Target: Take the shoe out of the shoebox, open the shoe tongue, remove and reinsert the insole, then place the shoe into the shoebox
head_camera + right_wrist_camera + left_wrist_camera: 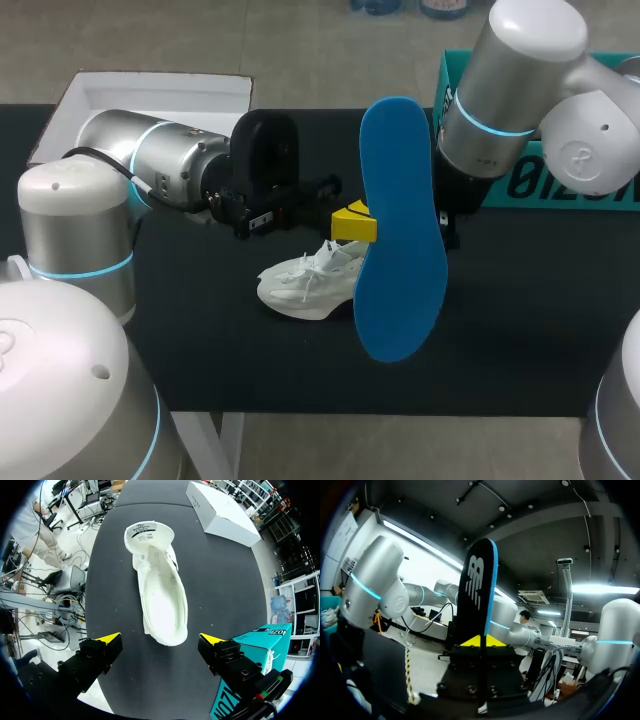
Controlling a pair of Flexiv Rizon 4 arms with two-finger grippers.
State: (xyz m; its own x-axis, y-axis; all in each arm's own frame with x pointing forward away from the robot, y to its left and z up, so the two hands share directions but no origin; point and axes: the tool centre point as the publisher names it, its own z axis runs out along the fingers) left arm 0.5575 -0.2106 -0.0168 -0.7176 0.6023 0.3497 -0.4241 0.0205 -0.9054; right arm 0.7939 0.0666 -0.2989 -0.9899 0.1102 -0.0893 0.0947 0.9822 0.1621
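Insole of blue foam (pixel 400 230) stands on end above the white mesh shoe (pixel 157 590), pinched by the left gripper (pixel 481 641). Right gripper (pixel 161 639) hangs wide open over the shoe.

A desk (pixel 200 350) with a matt black top fills the middle of the head view, its near edge running straight across above a pale floor. At its far left corner lies a white cardboard box (pixel 150 95), flat and low. In the right wrist view the same box (pixel 222 512) lies near the desk's (pixel 225 575) far edge.
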